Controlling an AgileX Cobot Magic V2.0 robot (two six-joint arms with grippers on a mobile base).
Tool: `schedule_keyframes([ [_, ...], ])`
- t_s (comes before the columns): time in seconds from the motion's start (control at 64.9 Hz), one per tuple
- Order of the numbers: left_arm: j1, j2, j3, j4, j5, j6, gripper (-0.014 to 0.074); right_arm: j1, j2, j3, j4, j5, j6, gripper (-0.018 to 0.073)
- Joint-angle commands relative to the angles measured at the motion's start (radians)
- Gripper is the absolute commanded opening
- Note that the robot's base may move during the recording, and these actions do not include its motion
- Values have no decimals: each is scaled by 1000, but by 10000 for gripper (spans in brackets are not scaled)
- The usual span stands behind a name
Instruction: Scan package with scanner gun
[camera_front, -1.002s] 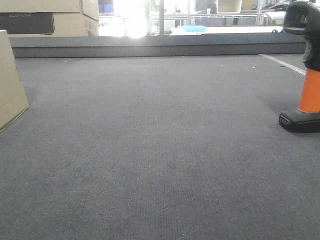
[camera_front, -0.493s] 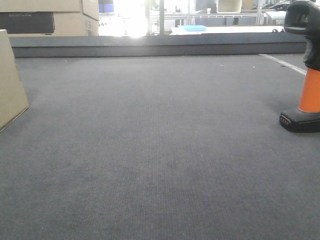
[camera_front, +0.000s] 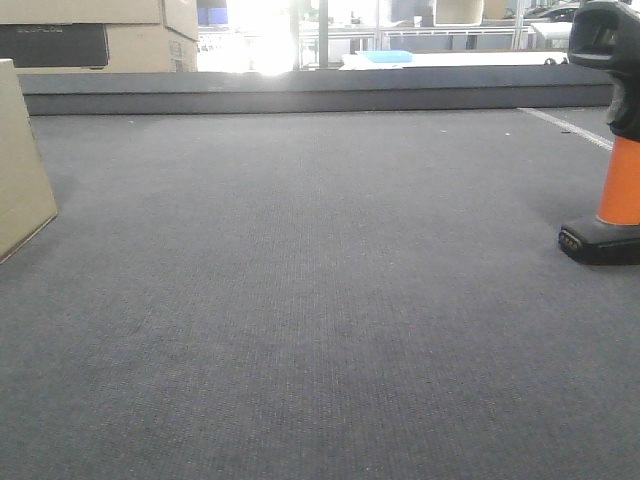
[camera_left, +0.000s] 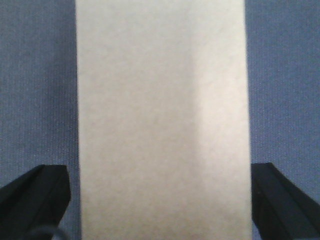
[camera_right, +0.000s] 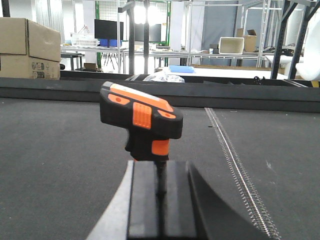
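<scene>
- a slim plain tan cardboard box (camera_front: 20, 165) stands at the far left edge of the grey carpet-like table top (camera_front: 320, 300), only partly inside the front view
- seen from the left wrist, a blank face of that box fills the middle of the picture; no label shows
- the left gripper (camera_left: 159, 197) is spread wide, with one black fingertip (camera_left: 37, 195) on each side of the box; a strip of grey shows between the left tip and the cardboard, while the right tip is right up against its edge with no gap showing
- a handheld scanner with black head, bright orange handle and flat black base (camera_front: 620, 180) stands upright on that base at the far right, well apart from the box
- the right gripper (camera_right: 160, 200) has its fingers drawn together with only a thin seam between them, holding nothing; the scanner's head shows above and beyond them
- past the table's raised dark rim (camera_front: 320, 95), larger stacked cardboard boxes with a dark panel (camera_front: 130, 40) sit at the upper left
</scene>
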Motion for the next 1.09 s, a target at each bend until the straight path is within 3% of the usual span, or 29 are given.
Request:
schedule_keyframes([
  [0.0,-5,2,-8,2,7,-12,589,-2,-2,-1,-4,-14,1,-162],
  [0.093,-5,2,-8,4,14,-12,511,-2,-2,-1,-4,-14,1,-162],
  [0.278,-5,2,-8,4,16,-12,132,-2,-2,-1,-4,-14,1,-162],
  [0.37,-5,2,-8,4,16,-12,-14,-2,-2,-1,-4,-14,1,-162],
  [0.447,-5,2,-8,4,16,-12,-84,-2,-2,-1,-4,-14,1,-162],
  [0.648,-5,-16,-39,-84,30,-12,-111,-2,-2,-1,-4,-14,1,-162],
  [0.91,-5,-33,-137,-346,74,-12,-111,-2,-2,-1,-4,-14,1,-162],
  [1.079,-53,-33,-137,-354,82,-12,-111,-2,-2,-1,-4,-17,1,-162],
])
